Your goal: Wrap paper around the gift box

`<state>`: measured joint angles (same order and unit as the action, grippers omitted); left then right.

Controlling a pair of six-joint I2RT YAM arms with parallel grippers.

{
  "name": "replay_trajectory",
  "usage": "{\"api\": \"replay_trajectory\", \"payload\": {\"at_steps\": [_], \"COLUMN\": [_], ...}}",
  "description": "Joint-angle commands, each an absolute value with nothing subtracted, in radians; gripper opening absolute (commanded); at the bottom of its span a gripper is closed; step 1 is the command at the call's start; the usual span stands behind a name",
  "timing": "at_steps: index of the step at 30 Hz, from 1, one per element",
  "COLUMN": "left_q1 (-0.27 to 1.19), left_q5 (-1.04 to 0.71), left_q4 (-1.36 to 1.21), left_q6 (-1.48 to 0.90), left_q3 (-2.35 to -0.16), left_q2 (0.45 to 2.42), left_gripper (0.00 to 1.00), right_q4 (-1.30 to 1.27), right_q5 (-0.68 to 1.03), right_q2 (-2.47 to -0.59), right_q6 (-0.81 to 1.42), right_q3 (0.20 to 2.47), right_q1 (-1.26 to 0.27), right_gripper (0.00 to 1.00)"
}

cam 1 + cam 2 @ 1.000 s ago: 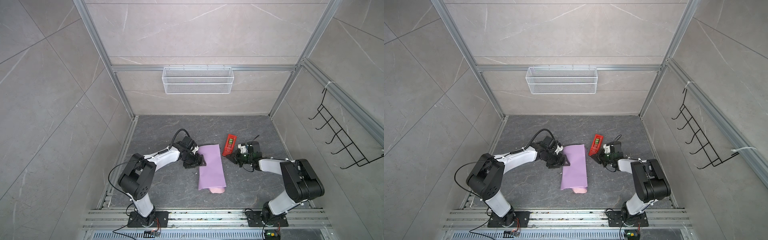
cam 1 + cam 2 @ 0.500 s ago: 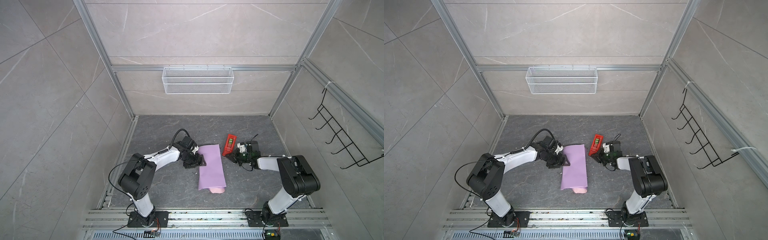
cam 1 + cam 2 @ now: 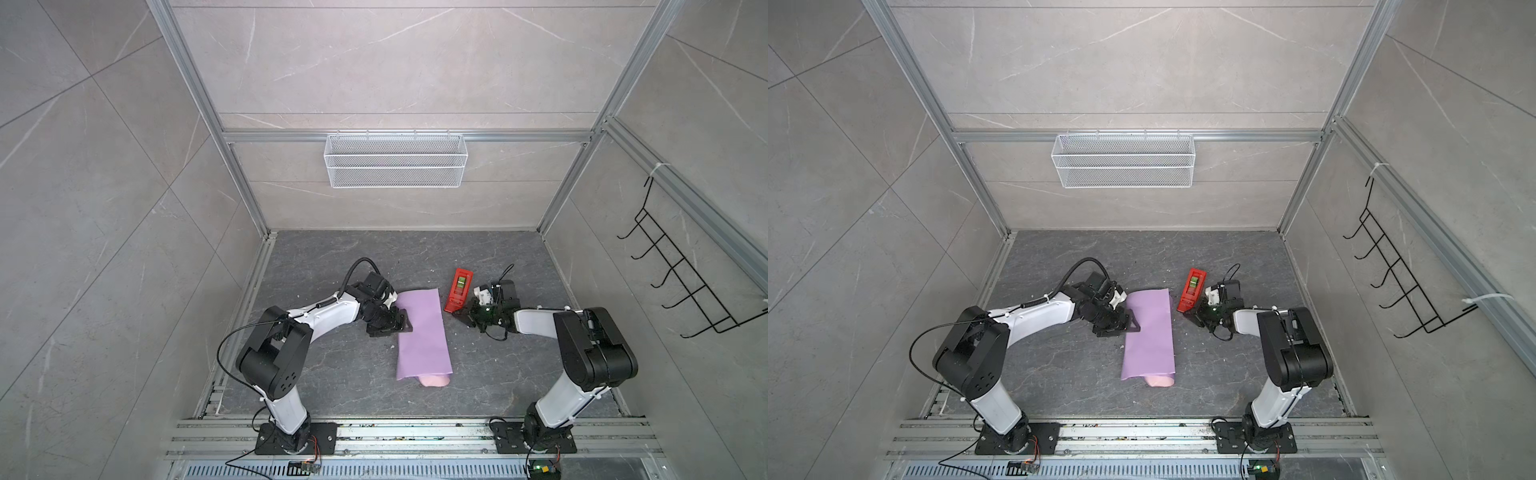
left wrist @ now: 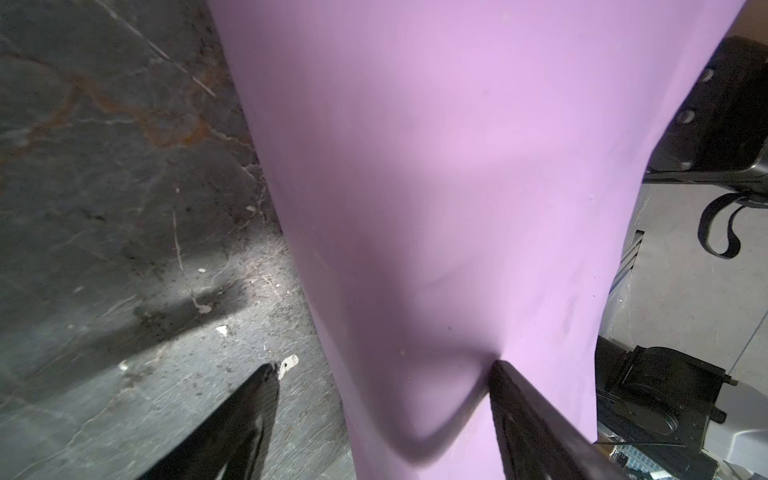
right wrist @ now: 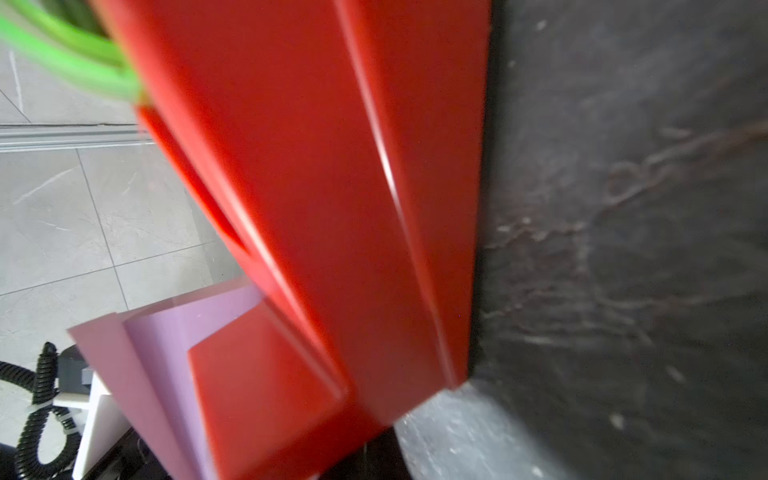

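Nudged right gripper (image 3: 461, 321) nearer tape dispenser (image 3: 459, 291), pressed together; left gripper (image 3: 399, 327) spread, pinning folded paper (image 3: 422, 340); taping, ends left.

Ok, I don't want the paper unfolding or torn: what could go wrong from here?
The left gripper is open and presses the paper with one finger only; lifting it could let the fold spring open. The shut right gripper sits close by the dispenser and might knock it into the paper.
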<state>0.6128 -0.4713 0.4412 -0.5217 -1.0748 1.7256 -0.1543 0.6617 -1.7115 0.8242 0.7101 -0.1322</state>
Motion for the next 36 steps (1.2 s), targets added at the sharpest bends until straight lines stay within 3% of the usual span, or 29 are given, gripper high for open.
{"api": "replay_trajectory", "payload": {"at_steps": [1,36], "left_q1": [0.623,0.622], "left_q5": [-0.376,-0.376], "left_q4": [0.519,0.520], "left_q6": [-0.494,-0.490], "left_q3": [-1.055,-1.054], "left_q2": [1.781,1.783], "left_gripper": [0.81,0.81], "right_q4": [-0.054,0.149], "right_q5": [0.572,0.597], "right_q2": [-1.727,-1.777], "right_q6": [0.784,0.631], "right_q3": [0.738,0.846], "right_q1": [-0.117,-0.023], "right_gripper": [0.00,0.00]}}
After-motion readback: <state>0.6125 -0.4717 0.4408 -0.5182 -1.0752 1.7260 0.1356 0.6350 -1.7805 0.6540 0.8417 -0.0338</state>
